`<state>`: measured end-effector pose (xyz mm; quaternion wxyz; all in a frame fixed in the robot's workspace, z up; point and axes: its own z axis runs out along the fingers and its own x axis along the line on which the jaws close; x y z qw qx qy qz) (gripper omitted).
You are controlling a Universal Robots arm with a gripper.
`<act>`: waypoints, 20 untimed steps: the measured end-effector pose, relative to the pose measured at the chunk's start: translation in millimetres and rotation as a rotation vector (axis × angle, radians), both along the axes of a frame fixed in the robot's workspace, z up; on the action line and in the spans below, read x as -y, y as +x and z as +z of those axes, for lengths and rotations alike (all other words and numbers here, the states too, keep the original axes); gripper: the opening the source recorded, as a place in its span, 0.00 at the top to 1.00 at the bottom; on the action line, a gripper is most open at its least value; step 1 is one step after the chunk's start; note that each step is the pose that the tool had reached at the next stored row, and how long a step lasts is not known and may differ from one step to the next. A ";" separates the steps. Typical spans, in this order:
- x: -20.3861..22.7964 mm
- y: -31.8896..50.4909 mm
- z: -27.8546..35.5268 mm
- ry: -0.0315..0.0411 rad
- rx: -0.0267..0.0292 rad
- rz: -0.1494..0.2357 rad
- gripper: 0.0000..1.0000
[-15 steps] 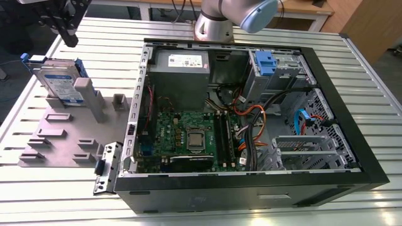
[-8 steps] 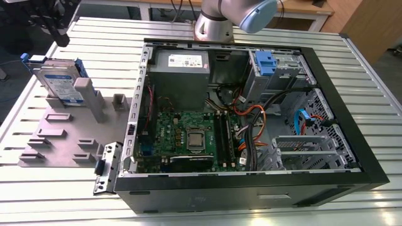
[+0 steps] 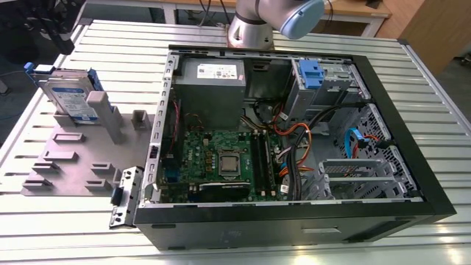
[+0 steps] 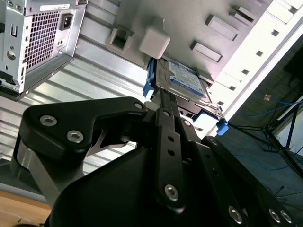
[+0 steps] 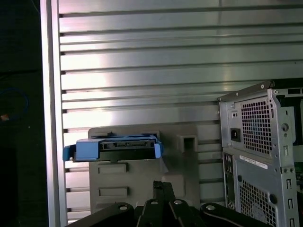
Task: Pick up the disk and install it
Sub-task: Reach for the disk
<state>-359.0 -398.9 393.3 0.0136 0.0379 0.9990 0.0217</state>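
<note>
Trouble, as I judge it, could begin at the exterior view's left, where the disk [image 3: 70, 96] stands on its edge in a slot of the grey holder [image 3: 74, 154] on the slatted desk [image 3: 66, 237], well apart from the open computer case [image 3: 294, 223]. In the first wrist view the gripper [image 5: 162, 185] is off from the disk and does not touch it, and its jaws are pressed together with nothing between them. If they came down like this, they would strike the top edge of the disk instead of going around it. A pale post [image 3: 99, 107] of the holder stands just beside the disk, so a finger placed a little wrongly could hit the post. The blue rails look like smooth plastic, and I think a grip on them alone may slip or bend them. A lift that is not straight could also jam the disk in its slot and drag the holder with it. Further to the right the risks are inside the case. The case wall and the grey power supply box [image 3: 209, 83] stand between the holder and the drive cage [image 3: 327, 94]. Orange and black cables [image 3: 294, 132] lie near the cage, where a carried disk could catch them. At the cage, with its fixed blue bracket [image 3: 310, 74], a small tilt of the disk would probably make the rails bind.
</note>
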 end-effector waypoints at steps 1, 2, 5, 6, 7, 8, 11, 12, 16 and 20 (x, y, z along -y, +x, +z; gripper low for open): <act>0.0 -0.2 0.0 0.0000 0.0000 0.000 0.89; 0.0 -0.2 0.0 0.0000 0.0000 0.000 0.89; 0.0 -1.3 0.0 0.0000 0.0000 0.000 0.89; 0.0 -2.0 0.0 0.0000 0.0000 0.000 0.89; 0.0 -2.7 0.0 0.0000 0.0000 0.000 0.89; 0.0 -3.6 0.0 0.0000 0.0000 0.000 0.89; 0.0 -6.3 0.0 0.0000 0.0000 0.000 0.89; 0.0 -7.3 0.0 0.0000 0.0000 0.000 0.89; 0.0 -12.0 0.0 0.0000 0.0001 0.000 0.89; 0.0 -17.7 0.0 0.0000 0.0000 0.000 0.89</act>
